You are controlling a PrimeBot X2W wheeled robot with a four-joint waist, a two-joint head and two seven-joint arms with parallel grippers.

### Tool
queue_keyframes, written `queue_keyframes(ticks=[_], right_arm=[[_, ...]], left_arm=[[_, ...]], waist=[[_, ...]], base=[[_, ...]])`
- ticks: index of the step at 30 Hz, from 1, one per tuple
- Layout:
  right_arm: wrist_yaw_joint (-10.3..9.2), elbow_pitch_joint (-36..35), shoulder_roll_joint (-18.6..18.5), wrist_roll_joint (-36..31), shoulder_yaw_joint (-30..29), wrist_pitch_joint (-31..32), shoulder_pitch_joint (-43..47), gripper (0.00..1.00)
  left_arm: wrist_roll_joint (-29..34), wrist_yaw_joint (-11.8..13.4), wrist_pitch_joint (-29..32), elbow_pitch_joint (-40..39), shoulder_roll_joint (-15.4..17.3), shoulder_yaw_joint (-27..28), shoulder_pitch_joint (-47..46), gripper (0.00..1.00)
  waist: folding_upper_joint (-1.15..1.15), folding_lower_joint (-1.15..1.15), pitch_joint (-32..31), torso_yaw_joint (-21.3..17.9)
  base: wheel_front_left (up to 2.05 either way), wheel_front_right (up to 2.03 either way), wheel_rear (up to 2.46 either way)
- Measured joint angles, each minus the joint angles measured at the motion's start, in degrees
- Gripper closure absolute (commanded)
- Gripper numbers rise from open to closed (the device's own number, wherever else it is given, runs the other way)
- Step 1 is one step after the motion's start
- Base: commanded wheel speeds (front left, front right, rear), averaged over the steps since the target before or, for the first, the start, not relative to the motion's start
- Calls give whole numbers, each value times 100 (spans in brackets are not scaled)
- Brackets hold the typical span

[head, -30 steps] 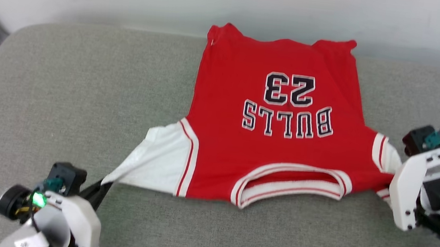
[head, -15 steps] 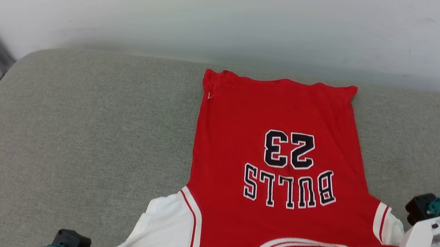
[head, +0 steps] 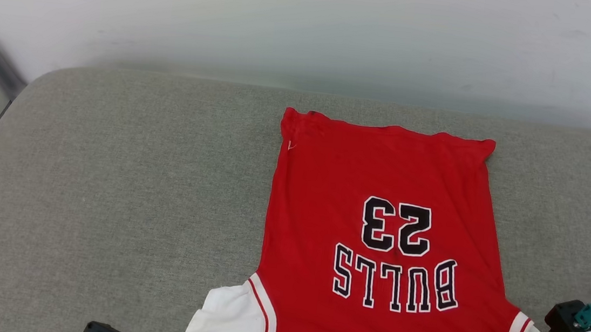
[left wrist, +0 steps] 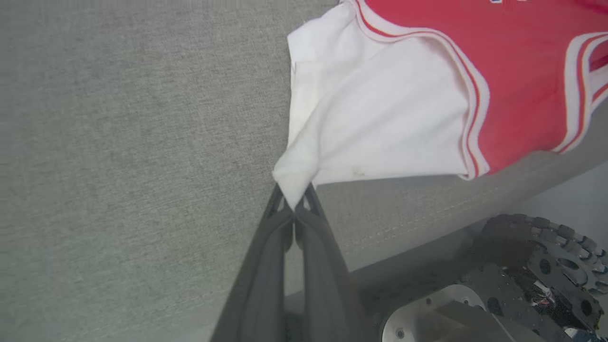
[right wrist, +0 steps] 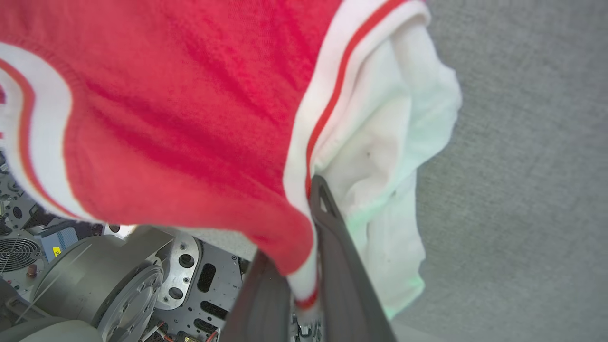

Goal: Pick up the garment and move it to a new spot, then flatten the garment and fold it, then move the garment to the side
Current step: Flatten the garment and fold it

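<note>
The red jersey-knit T-shirt [head: 379, 196] with white sleeves has slid nearer us across the grey woven cushion [head: 111, 170], and its hem now lies straight. On our left gripper [left wrist: 294, 202] the jaws pinch a white sleeve tip. On the right gripper [right wrist: 311, 209] they clamp the striped sleeve seam.
</note>
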Motion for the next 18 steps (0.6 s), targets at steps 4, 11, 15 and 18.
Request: queue_keyframes(ticks=[4,11,15,18], right_arm=[[-2,-110,26,178,-136,189,29,0],[-2,-733,-23,541,-854,788,-118,0],[-2,-1066,-30,550,-1359,1328,-493,0],[-3,-1255,-22,423,-1705,1778,-905,0]], left_arm=[[-98,-49,24,-104,-14,-15,-11,100],[-5,-74,170,-489,9,-116,-132,100],[73,-77,279,-784,34,-191,-205,100],[155,-77,336,-967,85,-213,-287,100]], waist=[[0,0,17,14],[0,0,164,205],[0,0,304,383],[0,0,468,513]], base=[[0,0,0],[0,0,0],[0,0,0],[0,0,0]])
